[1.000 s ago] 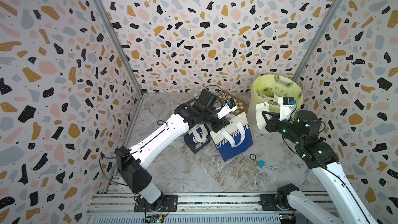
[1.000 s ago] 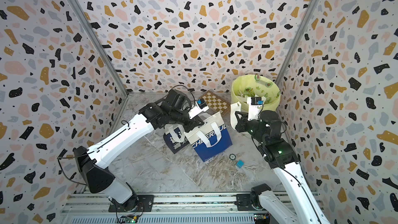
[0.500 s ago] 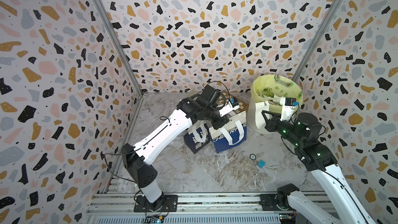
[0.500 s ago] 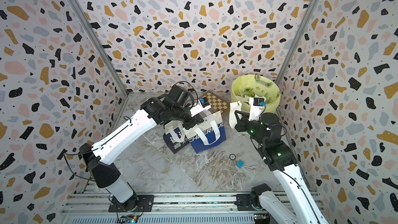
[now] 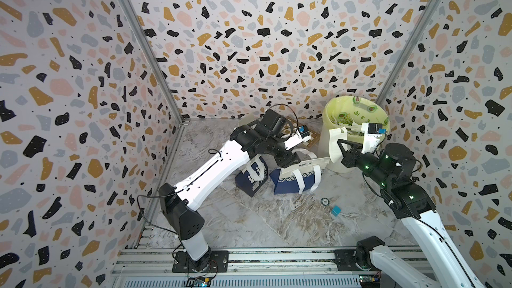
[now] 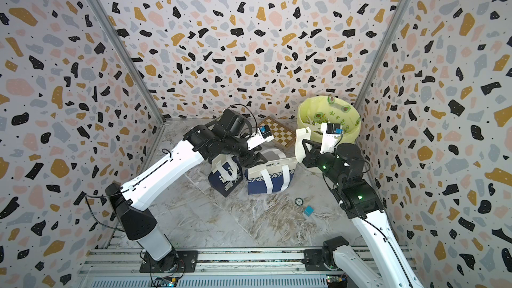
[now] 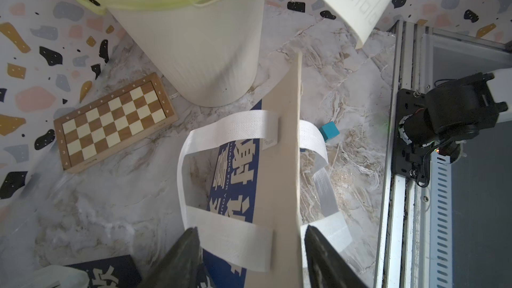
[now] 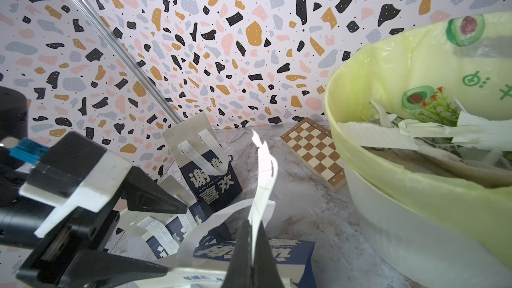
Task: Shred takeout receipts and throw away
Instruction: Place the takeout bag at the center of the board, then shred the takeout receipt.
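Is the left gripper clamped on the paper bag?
No, the left gripper is open, fingers spread either side of the paper bag's top edge.

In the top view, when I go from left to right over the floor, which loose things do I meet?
smaller navy bag → larger navy bag → round dark disc → blue cube. The bin overlaps these, so it is left out.

Marble-patterned tabletop [image 5: 249,225]. At frame centre rest two navy-and-white paper bags, the smaller bag [image 5: 250,180] just left of the larger bag [image 5: 297,182]. Upper right: a white bin [image 5: 323,148], with a chessboard [image 6: 279,134] lying flat to its left. Lower right of the bags: a round disc [image 5: 325,201] and a teal cube [image 5: 336,210], close together.
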Available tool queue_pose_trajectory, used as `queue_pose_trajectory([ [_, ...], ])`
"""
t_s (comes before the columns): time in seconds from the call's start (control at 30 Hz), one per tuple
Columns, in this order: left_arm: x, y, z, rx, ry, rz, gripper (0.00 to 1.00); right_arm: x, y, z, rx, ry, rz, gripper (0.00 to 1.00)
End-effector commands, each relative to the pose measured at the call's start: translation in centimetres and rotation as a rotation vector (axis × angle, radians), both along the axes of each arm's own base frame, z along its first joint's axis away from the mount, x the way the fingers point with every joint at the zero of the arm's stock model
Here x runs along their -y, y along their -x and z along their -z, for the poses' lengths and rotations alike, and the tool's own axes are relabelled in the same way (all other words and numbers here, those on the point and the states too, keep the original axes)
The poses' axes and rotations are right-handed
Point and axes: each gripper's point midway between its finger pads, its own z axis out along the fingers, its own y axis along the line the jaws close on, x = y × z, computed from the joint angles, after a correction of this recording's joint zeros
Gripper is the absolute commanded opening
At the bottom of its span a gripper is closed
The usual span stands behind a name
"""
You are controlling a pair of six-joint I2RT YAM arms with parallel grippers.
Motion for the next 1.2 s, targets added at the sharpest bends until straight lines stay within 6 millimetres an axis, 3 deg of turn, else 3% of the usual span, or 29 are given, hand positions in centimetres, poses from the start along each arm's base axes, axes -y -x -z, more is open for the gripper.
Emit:
queue_pose_trajectory([
  [0.0,0.5,0.5,-5.0,0.077,0.153,0.004,0.63,0.2,0.4,-3.0,0.085,-0.008,0.000,0.00],
  [0.13,0.2,1.2,-9.7,0.132,0.327,-0.024,0.68,-0.6,1.0,-5.1,0.148,-0.030,-0.055,0.00],
  [0.27,-1.6,1.9,-14.2,0.145,0.590,-0.121,0.75,-2.2,2.6,-8.8,0.278,-0.066,-0.182,0.00],
  [0.37,-2.4,3.8,-16.9,0.073,0.782,-0.078,0.77,-3.4,3.7,-11.2,0.344,-0.092,-0.276,0.00],
  [0.5,-1.7,5.5,-18.2,-0.070,0.922,0.011,0.79,-5.1,4.8,-13.4,0.382,-0.128,-0.412,0.00],
  [0.63,-0.9,5.3,-18.6,-0.159,1.008,0.035,0.83,-6.1,6.0,-15.0,0.409,-0.178,-0.510,0.00],
  [0.8,-0.2,5.3,-20.3,-0.209,1.098,0.103,0.80,-6.8,7.0,-16.3,0.443,-0.209,-0.560,0.00],
  [1.0,0.6,5.0,-20.4,-0.247,1.107,0.133,0.63,-8.0,7.3,-16.9,0.459,-0.227,-0.581,0.00],
  [1.17,0.6,5.1,-20.5,-0.247,1.121,0.147,0.39,-8.2,6.9,-16.6,0.458,-0.229,-0.555,0.00],
])
